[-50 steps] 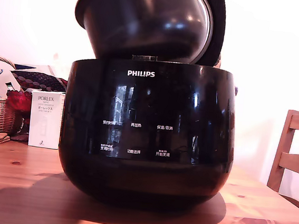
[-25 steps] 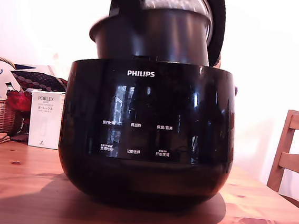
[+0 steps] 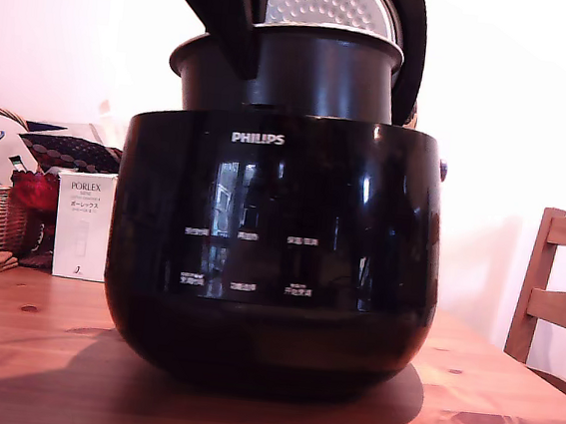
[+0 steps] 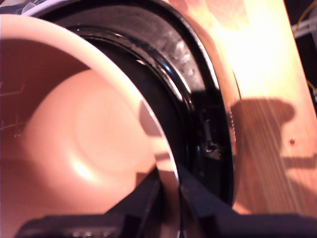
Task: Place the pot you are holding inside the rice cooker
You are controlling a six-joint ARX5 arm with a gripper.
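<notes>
We see the gripper clamped on the rim of the pot, which sits upright, partly lowered into the open rice cooker on a wooden table.

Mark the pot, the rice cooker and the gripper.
pot (image 3: 316,75), exterior view, on its dark side wall below the rim.
rice cooker (image 3: 273,261), exterior view, on its glossy front.
gripper (image 4: 168,191), wrist view, between the fingertips clamping the pot's rim.

You see the glossy black rice cooker with white PHILIPS letters, the dark grey pot, the dimpled silver lid plate, and the orange-brown wooden table.
</notes>
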